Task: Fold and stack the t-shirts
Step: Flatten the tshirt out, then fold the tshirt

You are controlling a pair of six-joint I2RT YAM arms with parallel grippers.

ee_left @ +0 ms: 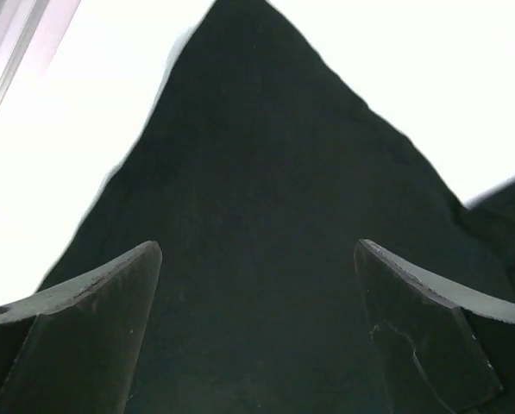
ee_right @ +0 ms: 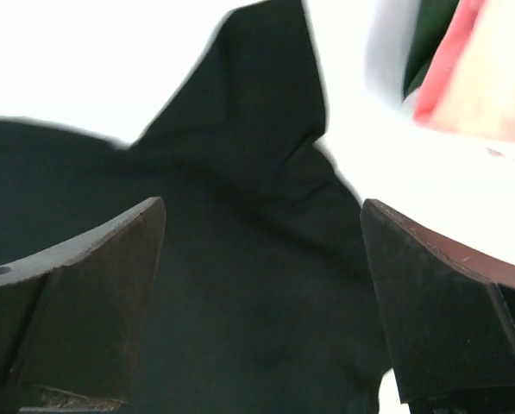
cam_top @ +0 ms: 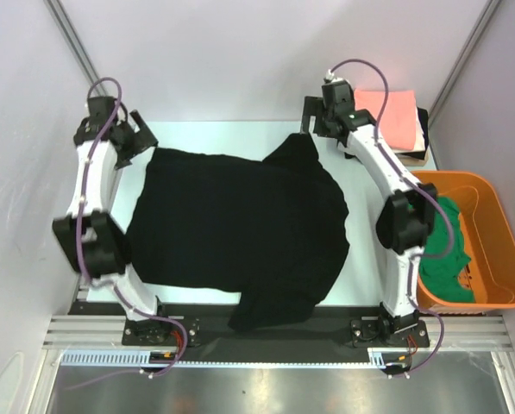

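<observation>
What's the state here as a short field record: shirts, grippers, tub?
black t-shirt: spread out on table, unfolded, near sleeve past the near edge
left gripper: open, above shirt's far-left corner
right gripper: open, above far sleeve
salmon-pink t-shirt: folded, far right
green t-shirt: bunched in orange tub, right side

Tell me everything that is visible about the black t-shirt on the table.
The black t-shirt is large, of soft plain matte cloth, with no print showing. It lies spread almost flat and sideways on the pale table, with few wrinkles. One sleeve points to the far side, the other lies over the near edge. The open left gripper is above its far left corner, the open right gripper above the far sleeve; contact cannot be judged.
</observation>
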